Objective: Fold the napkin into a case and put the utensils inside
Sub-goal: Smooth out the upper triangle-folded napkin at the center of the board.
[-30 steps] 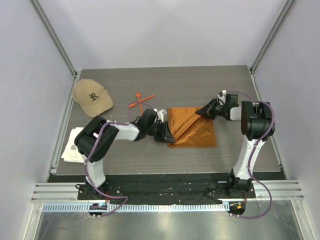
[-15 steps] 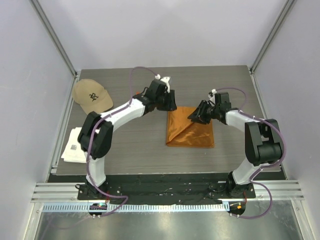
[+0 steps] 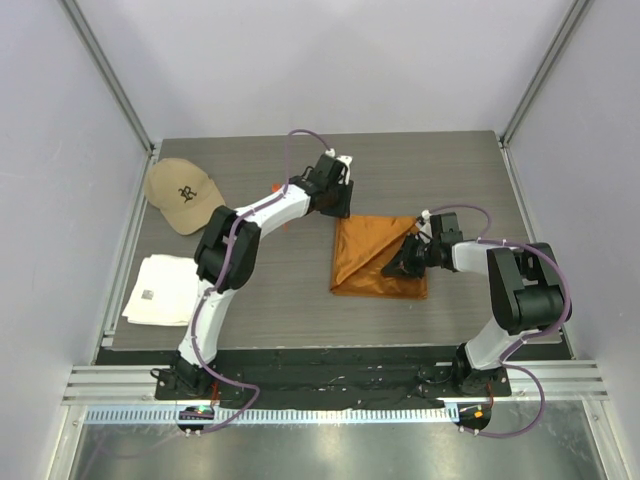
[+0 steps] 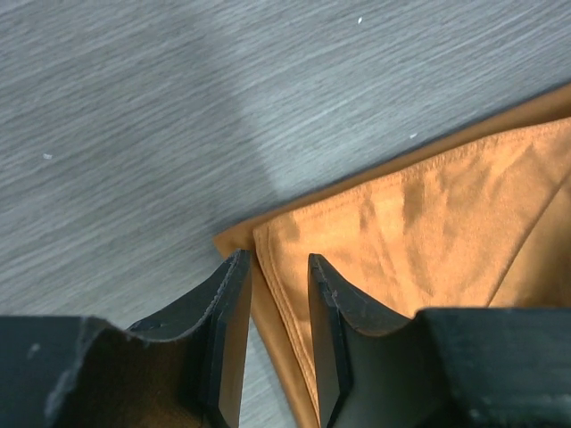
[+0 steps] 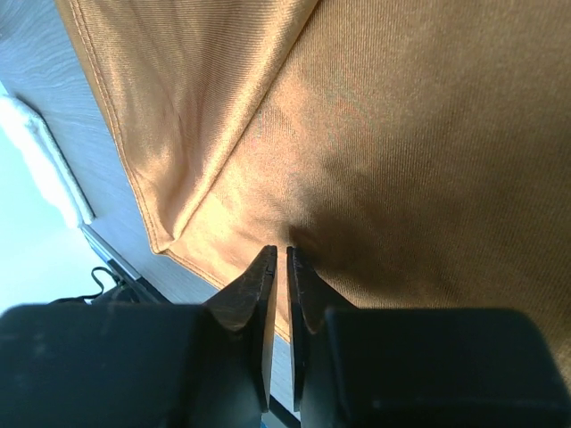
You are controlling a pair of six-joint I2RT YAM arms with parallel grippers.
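Bench: dark grey wood-grain with rails along the left and right edges. Bare strips run along the far edge and the near edge, and a broad bare stretch lies across the middle.
Napkin: rust-orange and lying flat, right of the bench's middle. It is well apart from every edge and nearer the right edge than the left.
Napkin's look: folded to a rough square with a soft sheen. One diagonal crease runs from its far right corner to its near left corner. At the far left corner two hemmed layers sit slightly offset.
Towel: white, beside the left edge towards the near side.
Cap: tan, towards the far left corner, well apart from the napkin.
Left claw: jaws apart, straddling the napkin's far left corner.
Right claw: jaws almost together on the napkin's right half, seemingly nipping a small pucker of cloth.
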